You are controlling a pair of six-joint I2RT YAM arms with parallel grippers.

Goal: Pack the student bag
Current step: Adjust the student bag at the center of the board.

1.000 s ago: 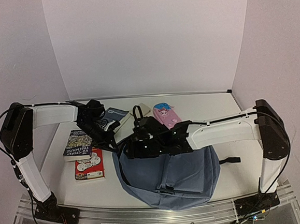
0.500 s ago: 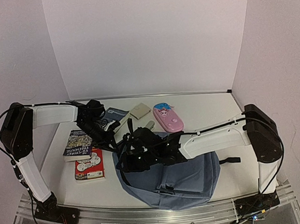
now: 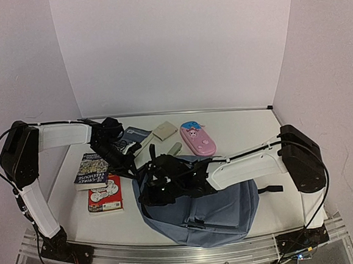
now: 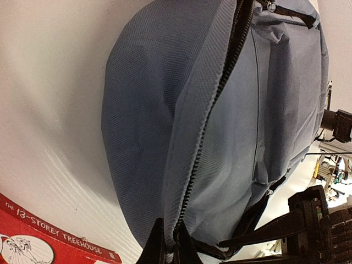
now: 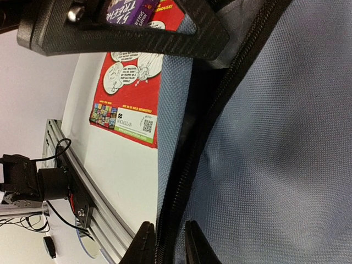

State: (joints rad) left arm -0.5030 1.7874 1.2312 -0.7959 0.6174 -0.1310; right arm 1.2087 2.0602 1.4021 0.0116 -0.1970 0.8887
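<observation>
The student bag, grey-blue with a black zip, lies at the near middle of the table. My left gripper is shut on the zip edge at the bag's far left corner; the left wrist view shows the fabric lip pinched between the jaws. My right gripper reaches across the bag to its left rim. In the right wrist view its jaws stand narrow, one on each side of the black zip edge, closing on it.
A red book and a second book lie left of the bag. Behind it are a blue book, a beige pad, a pink pencil case and a pen. The metal rail runs along the near edge.
My right arm has swung from the bag's far edge to its near-left rim, uncovering the pad and pencil case. Its jaws have narrowed onto the zip edge. The left arm has not moved.
</observation>
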